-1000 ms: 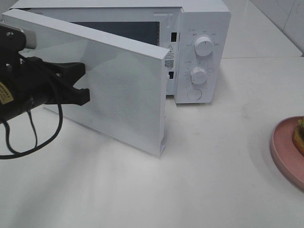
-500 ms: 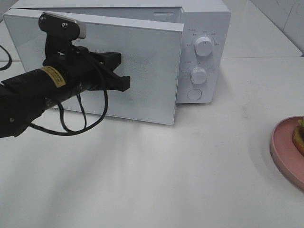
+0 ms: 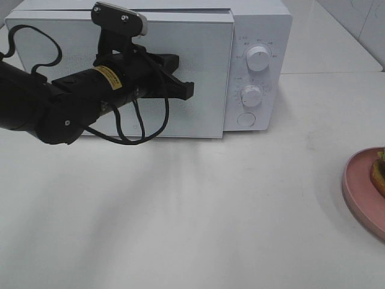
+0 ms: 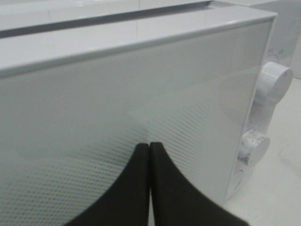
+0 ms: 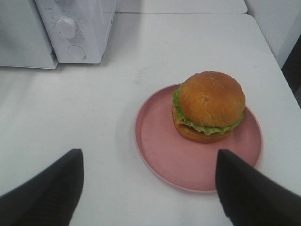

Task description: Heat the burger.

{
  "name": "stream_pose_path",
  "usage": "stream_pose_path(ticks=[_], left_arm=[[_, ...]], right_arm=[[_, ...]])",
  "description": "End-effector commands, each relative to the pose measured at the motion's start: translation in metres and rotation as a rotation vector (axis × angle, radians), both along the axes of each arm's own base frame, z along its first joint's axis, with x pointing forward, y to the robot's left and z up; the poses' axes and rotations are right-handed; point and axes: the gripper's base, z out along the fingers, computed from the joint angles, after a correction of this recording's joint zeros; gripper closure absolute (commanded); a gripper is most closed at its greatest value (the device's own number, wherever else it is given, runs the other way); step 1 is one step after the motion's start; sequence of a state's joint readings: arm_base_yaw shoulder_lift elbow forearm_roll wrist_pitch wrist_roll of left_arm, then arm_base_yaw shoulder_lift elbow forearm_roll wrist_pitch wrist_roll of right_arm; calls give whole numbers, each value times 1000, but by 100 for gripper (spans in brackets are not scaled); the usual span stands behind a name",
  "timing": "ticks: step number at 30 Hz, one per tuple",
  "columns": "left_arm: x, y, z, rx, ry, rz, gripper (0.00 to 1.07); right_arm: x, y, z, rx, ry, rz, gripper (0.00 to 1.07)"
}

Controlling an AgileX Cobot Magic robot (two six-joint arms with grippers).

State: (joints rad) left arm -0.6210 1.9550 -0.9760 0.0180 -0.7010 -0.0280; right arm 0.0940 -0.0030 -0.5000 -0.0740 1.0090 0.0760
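Observation:
The burger (image 5: pixel 210 104), with a golden-brown bun and green lettuce, sits on a round pink plate (image 5: pixel 160 150) on the white table. In the exterior high view only a sliver of the burger (image 3: pixel 379 171) shows at the right edge. My right gripper (image 5: pixel 148 162) hangs open above the near side of the plate, holding nothing. The white microwave (image 3: pixel 258 36) stands at the back. My left gripper (image 3: pixel 189 90) is shut, its tips (image 4: pixel 149 146) against the microwave door (image 3: pixel 207 114). The door lies almost flush with the body, with a thin dark gap along its top.
Two white dials (image 3: pixel 258 60) and a round button (image 3: pixel 245 119) sit on the microwave's right panel. The pink plate (image 3: pixel 361 186) lies at the table's right edge in the exterior high view. A black cable loops under the left arm (image 3: pixel 54 108).
The microwave door has swung from partly open to almost flush with the body. My left arm moved right and toward the microwave with it, gripper shut throughout. The right side has not changed.

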Motion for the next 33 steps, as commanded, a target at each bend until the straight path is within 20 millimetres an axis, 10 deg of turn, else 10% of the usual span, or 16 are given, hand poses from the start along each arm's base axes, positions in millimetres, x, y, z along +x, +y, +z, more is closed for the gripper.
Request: stream_pose_path(ticks=[1, 17, 28, 33], left_arm=[[16, 0, 5, -43, 2, 80, 107], [30, -11, 7, -25, 22, 68, 107], [-24, -11, 5, 64, 147, -6, 105], [-47, 3, 2, 166, 329, -4, 80]], right_arm=[[-4, 0, 0, 0, -40, -1, 31], [-4, 0, 0, 0, -40, -1, 31], [-4, 0, 0, 0, -40, -1, 31], [-4, 0, 0, 0, -40, -1, 31]])
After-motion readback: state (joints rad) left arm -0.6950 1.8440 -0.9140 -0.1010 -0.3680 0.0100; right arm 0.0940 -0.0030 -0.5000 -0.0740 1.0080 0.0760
